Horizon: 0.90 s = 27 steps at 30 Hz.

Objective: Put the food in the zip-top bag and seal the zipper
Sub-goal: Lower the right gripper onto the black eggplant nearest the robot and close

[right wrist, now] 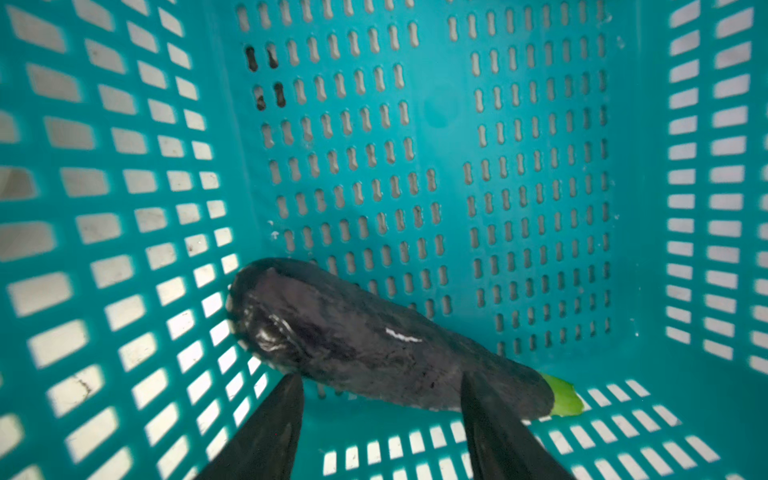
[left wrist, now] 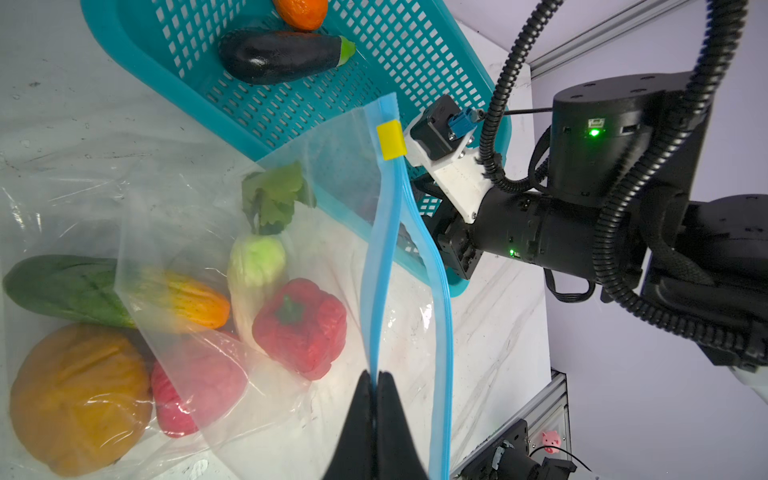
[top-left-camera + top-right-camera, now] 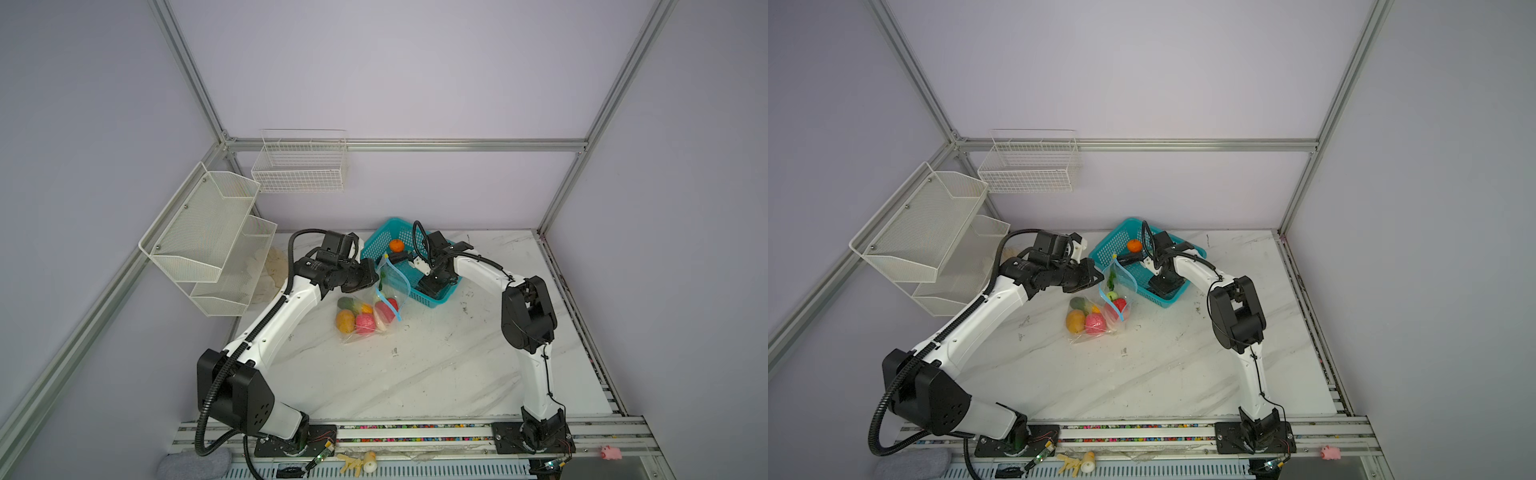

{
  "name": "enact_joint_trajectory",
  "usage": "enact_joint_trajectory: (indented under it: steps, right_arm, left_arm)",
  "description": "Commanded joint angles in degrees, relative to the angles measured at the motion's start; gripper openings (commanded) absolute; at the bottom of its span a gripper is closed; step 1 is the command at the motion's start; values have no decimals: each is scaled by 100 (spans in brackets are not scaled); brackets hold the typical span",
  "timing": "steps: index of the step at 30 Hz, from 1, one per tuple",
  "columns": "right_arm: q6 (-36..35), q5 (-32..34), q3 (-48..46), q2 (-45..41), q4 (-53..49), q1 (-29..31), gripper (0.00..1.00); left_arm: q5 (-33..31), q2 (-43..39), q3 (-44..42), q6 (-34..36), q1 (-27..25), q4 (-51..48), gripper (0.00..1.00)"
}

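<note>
**A:** My left claw (image 2: 376,395) is pinched tight on the thin light-blue zipper strip (image 2: 384,249). It holds up the mouth of the clear crinkly zip-top bag (image 2: 340,174). Most of the toy food (image 2: 299,324) lies inside, on the desk (image 3: 415,374).

**B:** And on the right?

**A:** My right claw (image 1: 379,384) hangs open over a dark purple toy aubergine (image 1: 374,336) in the teal perforated plastic basket (image 1: 540,124).

**B:** The risk?

**A:** The aubergine lies along my jaws' line, so they may land on it and squirt it away. The bag's mouth gapes narrowly; a snag could tear the strip from my pinch.

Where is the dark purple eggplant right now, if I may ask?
In the left wrist view, the eggplant lies in the teal basket, beside the orange; the open right gripper is over another one at the basket's other end.
</note>
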Motion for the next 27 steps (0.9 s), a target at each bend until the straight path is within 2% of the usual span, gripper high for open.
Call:
enact_joint_trajectory:
  steps: [1, 7, 21, 24, 27]
  right_arm:
    - [-196, 106, 203, 232, -205, -16, 65]
    - [-188, 192, 398, 580, -219, -16, 64]
    - [83, 168, 874, 851, -70, -16, 52]
    - [60, 126, 910, 860, -39, -5, 54]
    - [48, 192, 839, 828, 167, 16, 63]
  left_arm:
    - [53, -202, 278, 103, 23, 129, 0]
    - [49, -211, 273, 105, 10, 126, 0]
    - [11, -241, 199, 61, 10, 153, 0]
    - [16, -232, 207, 66, 10, 153, 0]
    - [16, -228, 204, 64, 10, 166, 0]
